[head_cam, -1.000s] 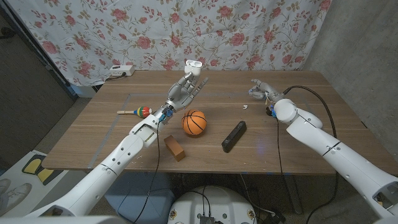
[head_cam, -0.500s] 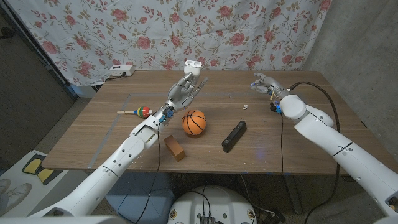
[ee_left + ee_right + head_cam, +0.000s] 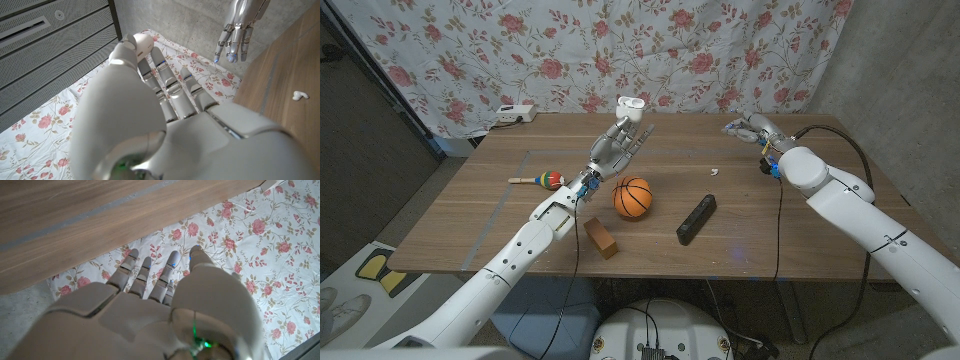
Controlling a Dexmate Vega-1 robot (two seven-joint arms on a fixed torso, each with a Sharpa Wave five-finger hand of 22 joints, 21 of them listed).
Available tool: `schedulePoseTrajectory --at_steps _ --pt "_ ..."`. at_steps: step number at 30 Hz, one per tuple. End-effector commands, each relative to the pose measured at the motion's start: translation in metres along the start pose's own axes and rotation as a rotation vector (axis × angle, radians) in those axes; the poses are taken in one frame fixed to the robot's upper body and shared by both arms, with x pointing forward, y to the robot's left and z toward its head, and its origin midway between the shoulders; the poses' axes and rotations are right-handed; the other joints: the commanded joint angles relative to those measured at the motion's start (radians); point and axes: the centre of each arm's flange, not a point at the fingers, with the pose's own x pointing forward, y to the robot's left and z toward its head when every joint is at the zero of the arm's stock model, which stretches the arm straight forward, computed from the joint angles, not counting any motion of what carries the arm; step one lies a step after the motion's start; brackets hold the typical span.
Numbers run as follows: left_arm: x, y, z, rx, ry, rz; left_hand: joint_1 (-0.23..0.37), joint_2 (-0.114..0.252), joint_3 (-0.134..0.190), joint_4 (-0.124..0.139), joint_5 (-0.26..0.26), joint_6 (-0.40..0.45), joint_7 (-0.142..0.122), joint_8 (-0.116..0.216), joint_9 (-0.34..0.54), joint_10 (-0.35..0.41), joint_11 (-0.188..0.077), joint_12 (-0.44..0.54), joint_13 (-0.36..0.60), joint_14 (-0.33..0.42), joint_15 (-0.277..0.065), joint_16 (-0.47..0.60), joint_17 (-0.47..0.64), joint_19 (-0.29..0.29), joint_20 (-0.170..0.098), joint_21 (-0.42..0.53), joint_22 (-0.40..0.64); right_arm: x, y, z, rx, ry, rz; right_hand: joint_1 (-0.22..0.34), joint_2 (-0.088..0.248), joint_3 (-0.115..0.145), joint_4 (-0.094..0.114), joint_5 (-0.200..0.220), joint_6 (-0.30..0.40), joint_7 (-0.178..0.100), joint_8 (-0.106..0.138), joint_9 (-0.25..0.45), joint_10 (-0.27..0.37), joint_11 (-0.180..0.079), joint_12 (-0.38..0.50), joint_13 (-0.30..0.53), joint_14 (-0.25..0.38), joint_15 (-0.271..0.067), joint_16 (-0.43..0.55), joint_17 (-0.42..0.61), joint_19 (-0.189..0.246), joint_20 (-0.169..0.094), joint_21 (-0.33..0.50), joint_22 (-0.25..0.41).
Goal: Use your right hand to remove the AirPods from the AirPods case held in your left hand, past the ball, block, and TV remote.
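Head view, nearest the robot: a wooden block [image 3: 601, 238] and a black TV remote [image 3: 696, 219] lie near the front edge of the bench [image 3: 470, 225], with an orange ball [image 3: 632, 197] just behind and between them. Beyond the ball the left hand [image 3: 614, 147] is raised with its fingers pointing up, pinching the white AirPods case [image 3: 633, 108] at its fingertips; the lid looks open, though whether an earbud sits inside is too small to tell. A small white piece [image 3: 714, 171], likely one earbud, lies on the bench to the right of the case and well apart from it. A colourful toy [image 3: 541, 180] rests to the left. Farthest back, the right hand [image 3: 750, 129] hovers near the bench's far right corner, fingers apart and holding nothing, well apart from the case. As I judge it, the step is to bring that hand across to the case. It should travel high enough to stay above the ball and remote, approach the case from above, and pinch with thumb and one finger only, while the left hand keeps the case steady and upright.
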Motion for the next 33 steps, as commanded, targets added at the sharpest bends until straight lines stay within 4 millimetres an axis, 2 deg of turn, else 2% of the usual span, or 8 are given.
schedulePoseTrajectory --at_steps 1,17,20,26,28,30,33 --pt "0.003 -0.004 -0.002 0.002 0.003 -0.006 0.026 0.03 0.0 0.0 -0.001 0.009 0.003 0.008 0.004 0.01 -0.002 0.001 0.286 0.046 -0.048 0.004 0.004 -0.004 0.0 0.006 0.003 -0.018 -0.017 0.023 0.043 -0.087 -0.003 -0.009 -0.001 -0.003 -0.002 0.005 0.003 -0.011 0.009 0.001 0.01 -0.001 -0.006 0.001 -0.001 -0.099 0.009 0.002 0.0 -0.003 -0.004 0.005" --pt "0.005 -0.001 -0.008 -0.024 -0.015 0.022 0.026 0.032 0.001 0.001 -0.003 0.007 0.003 0.008 0.005 0.01 -0.002 -0.001 0.288 0.043 -0.048 0.003 0.004 -0.006 0.001 0.007 0.003 -0.036 -0.03 0.047 0.038 -0.174 -0.006 -0.02 -0.002 -0.007 -0.001 0.003 0.004 -0.01 0.009 0.001 0.016 0.001 -0.009 -0.003 -0.004 -0.098 0.011 0.004 0.001 -0.002 -0.003 0.006" --pt "0.008 -0.007 -0.007 -0.009 -0.019 -0.027 0.026 0.032 0.001 0.001 -0.004 0.005 0.002 0.009 0.006 0.011 -0.002 0.0 0.288 0.043 -0.048 0.003 0.004 -0.006 0.001 0.007 0.003 -0.038 -0.032 0.053 0.034 -0.189 -0.004 -0.02 -0.002 -0.007 -0.002 0.003 0.005 -0.011 0.009 0.001 0.017 0.001 -0.01 -0.003 -0.004 -0.098 0.011 0.004 0.001 -0.002 -0.003 0.006" --pt "0.008 -0.008 -0.009 -0.046 -0.042 0.022 0.026 0.032 0.0 0.001 -0.004 0.008 0.001 0.009 0.005 0.01 -0.002 -0.002 0.288 0.044 -0.048 0.004 0.004 -0.007 0.001 0.008 0.003 -0.041 -0.035 0.063 0.027 -0.22 -0.005 -0.023 -0.002 -0.007 -0.003 0.003 0.002 -0.011 0.008 0.001 0.015 0.001 -0.012 -0.003 -0.006 -0.096 0.011 0.004 0.0 -0.001 -0.003 0.006" --pt "0.012 -0.01 -0.01 -0.042 -0.064 -0.009 0.026 0.032 0.0 0.001 -0.005 0.011 0.002 0.01 0.004 0.011 -0.003 -0.002 0.288 0.045 -0.048 0.004 0.004 -0.006 0.001 0.008 0.003 -0.043 -0.035 0.068 0.035 -0.234 -0.019 -0.024 -0.001 -0.007 -0.003 0.003 -0.013 -0.01 0.002 0.001 0.014 0.0 -0.013 -0.002 -0.005 -0.096 0.012 0.004 -0.001 -0.001 -0.003 0.006" --pt "0.012 -0.008 -0.011 -0.038 -0.047 -0.009 0.026 0.031 0.0 0.001 -0.005 0.012 0.001 0.01 0.003 0.013 -0.003 -0.001 0.289 0.045 -0.048 0.005 0.005 -0.006 0.0 0.009 0.003 -0.044 -0.036 0.072 0.025 -0.242 -0.021 -0.025 -0.001 -0.006 -0.006 0.003 -0.056 0.002 -0.012 0.001 0.017 0.002 -0.015 -0.002 -0.002 -0.097 0.013 0.003 0.0 -0.001 -0.002 0.006" --pt "0.011 -0.006 -0.01 -0.038 -0.043 -0.003 0.026 0.031 0.0 0.001 -0.005 0.012 0.001 0.009 0.002 0.013 -0.003 -0.001 0.288 0.046 -0.048 0.005 0.005 -0.006 0.0 0.009 0.002 -0.046 -0.037 0.08 0.014 -0.258 -0.022 -0.027 -0.002 -0.007 -0.006 0.002 -0.058 0.003 -0.011 0.001 0.016 0.0 -0.016 -0.002 -0.003 -0.096 0.013 0.003 -0.001 0.0 -0.002 0.006"
